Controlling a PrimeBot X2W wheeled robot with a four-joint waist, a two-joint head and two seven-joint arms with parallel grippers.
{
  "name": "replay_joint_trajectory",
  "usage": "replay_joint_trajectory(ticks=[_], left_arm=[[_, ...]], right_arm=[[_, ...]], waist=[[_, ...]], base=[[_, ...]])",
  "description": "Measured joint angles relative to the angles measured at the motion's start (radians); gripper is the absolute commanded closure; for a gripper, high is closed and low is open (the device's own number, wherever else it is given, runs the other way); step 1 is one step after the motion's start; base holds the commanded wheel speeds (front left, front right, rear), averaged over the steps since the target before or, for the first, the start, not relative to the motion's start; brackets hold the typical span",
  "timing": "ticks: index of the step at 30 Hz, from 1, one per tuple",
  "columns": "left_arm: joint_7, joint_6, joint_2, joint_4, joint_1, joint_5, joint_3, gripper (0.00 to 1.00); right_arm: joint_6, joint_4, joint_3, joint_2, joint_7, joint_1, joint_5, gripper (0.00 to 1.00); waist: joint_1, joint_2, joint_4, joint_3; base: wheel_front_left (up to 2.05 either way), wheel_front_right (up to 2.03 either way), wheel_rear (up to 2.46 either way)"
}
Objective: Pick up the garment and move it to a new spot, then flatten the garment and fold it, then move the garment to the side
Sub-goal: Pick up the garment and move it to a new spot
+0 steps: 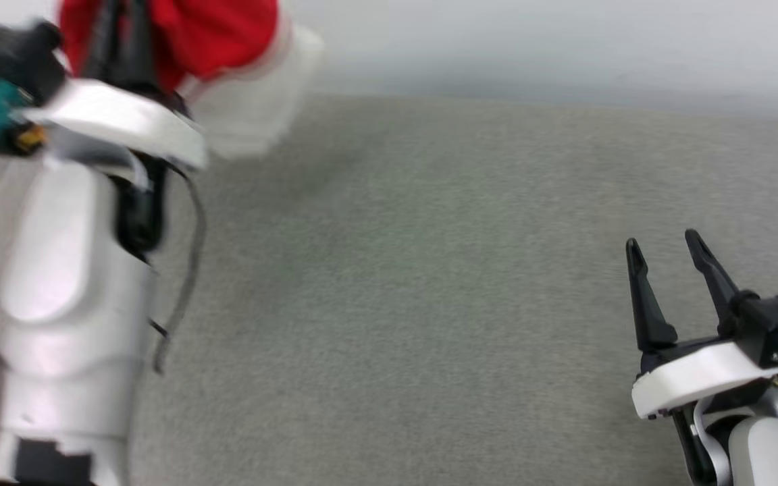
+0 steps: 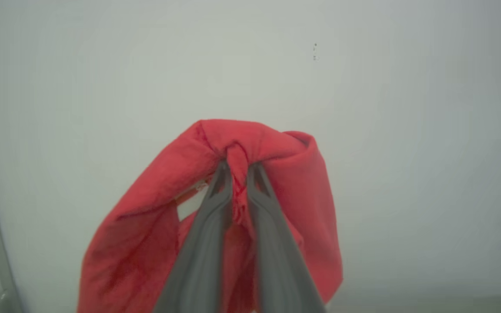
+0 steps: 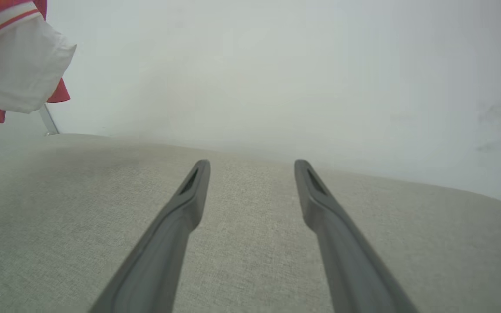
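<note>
Your left gripper [image 2: 237, 167] is clamped on a bunched fold of the bright red soft fabric shirt with a white sleeve [image 2: 302, 182]. The shirt hangs in the air above the far left corner of the grey woven fabric worktop [image 1: 429, 304]. Your right gripper [image 1: 666, 246] is spread wide and empty over the near right side.

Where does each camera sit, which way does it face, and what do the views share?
Head view: on the head, facing forward and down at the grey cushioned surface; left forearm at left, right gripper open at lower right.
Left wrist view: on the left wrist, facing a pale wall; left gripper shut on the garment.
Right wrist view: on the right wrist, facing across the surface to the wall; its open fingers show.
Shared: all three show the garment.
</note>
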Motion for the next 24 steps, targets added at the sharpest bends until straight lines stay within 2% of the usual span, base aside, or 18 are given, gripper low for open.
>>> replay_joint_trajectory(ticks=[5,10,14,19,20,21,22,24], left_arm=[[-0.001,0.003,-0.115,-0.081,0.164,0.001,-0.070,1.00],[0.012,0.002,-0.193,-0.112,0.297,0.007,-0.188,1.00],[0.033,-0.001,-0.223,-0.087,0.381,-0.006,-0.312,1.00],[0.058,-0.002,-0.228,-0.019,0.458,-0.047,-0.446,1.00],[0.066,0.000,-0.227,-0.007,0.468,-0.056,-0.471,0.83],[0.067,0.003,-0.228,-0.001,0.478,-0.074,-0.491,0.36],[0.067,0.012,-0.228,0.006,0.483,-0.082,-0.507,0.00],[0.060,0.019,-0.226,0.016,0.483,-0.092,-0.535,0.00]], right_arm=[[0.000,0.001,-0.016,0.002,0.012,0.048,0.019,0.00],[0.000,-0.014,-0.023,0.003,0.033,0.084,0.025,0.00],[0.000,-0.026,-0.019,0.003,0.046,0.089,0.034,0.00],[0.000,-0.030,-0.021,0.003,0.043,0.090,0.049,0.00],[0.000,-0.030,-0.021,0.003,0.040,0.090,0.050,0.00],[0.000,-0.028,-0.021,0.003,0.040,0.089,0.051,0.00],[0.000,-0.027,-0.022,0.003,0.037,0.089,0.052,0.00],[0.000,-0.021,-0.026,0.003,0.031,0.089,0.058,0.00]], waist=[[0.0000,0.0000,-0.076,-0.056],[-0.0001,0.0001,-0.163,-0.094],[-0.0001,0.0000,-0.230,-0.101],[0.0000,0.0000,-0.287,-0.072],[0.0001,0.0000,-0.292,-0.062],[0.0000,0.0000,-0.297,-0.052],[0.0000,0.0000,-0.300,-0.044],[0.0001,0.0000,-0.300,-0.032]], base=[[0.00,0.00,0.00],[0.00,0.00,0.00],[0.00,0.00,0.00],[0.00,0.00,0.00],[0.00,0.00,0.00],[0.00,0.00,0.00],[0.00,0.00,0.00],[0.00,0.00,0.00]])
